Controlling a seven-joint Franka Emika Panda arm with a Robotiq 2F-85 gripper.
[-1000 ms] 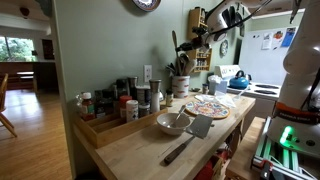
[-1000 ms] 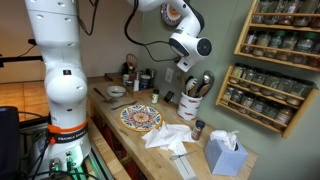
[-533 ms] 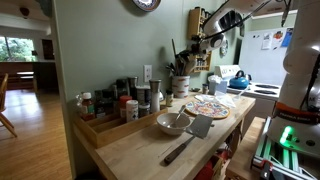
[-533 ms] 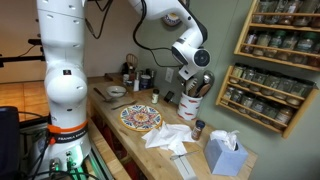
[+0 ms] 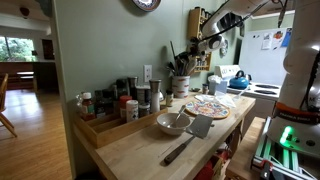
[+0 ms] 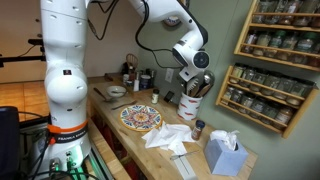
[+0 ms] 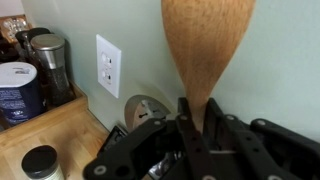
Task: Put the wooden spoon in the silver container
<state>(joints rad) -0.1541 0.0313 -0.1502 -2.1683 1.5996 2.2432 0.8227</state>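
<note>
Wooden tool: in the wrist view, the wooden spoon (image 7: pixel 208 50) stands upright, close to the green wall.
Grip: the gripper (image 7: pixel 200 128) is squeezed tight on the handle.
Side room: there is bare wall between the spoon and the wall socket (image 7: pixel 107 65).
Pot: in both exterior views, the silver container (image 5: pixel 180 86) (image 6: pixel 192 104) sits by the wall, full of tools.
Above: the gripper (image 5: pixel 207 38) (image 6: pixel 196 78) hangs over it.

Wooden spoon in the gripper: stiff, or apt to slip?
Probably stiff: the wooden spoon runs straight out of the gripper, no sag. Likely light: plain wood, slim neck. Smooth neck in a narrow pinch could pivot.
</note>
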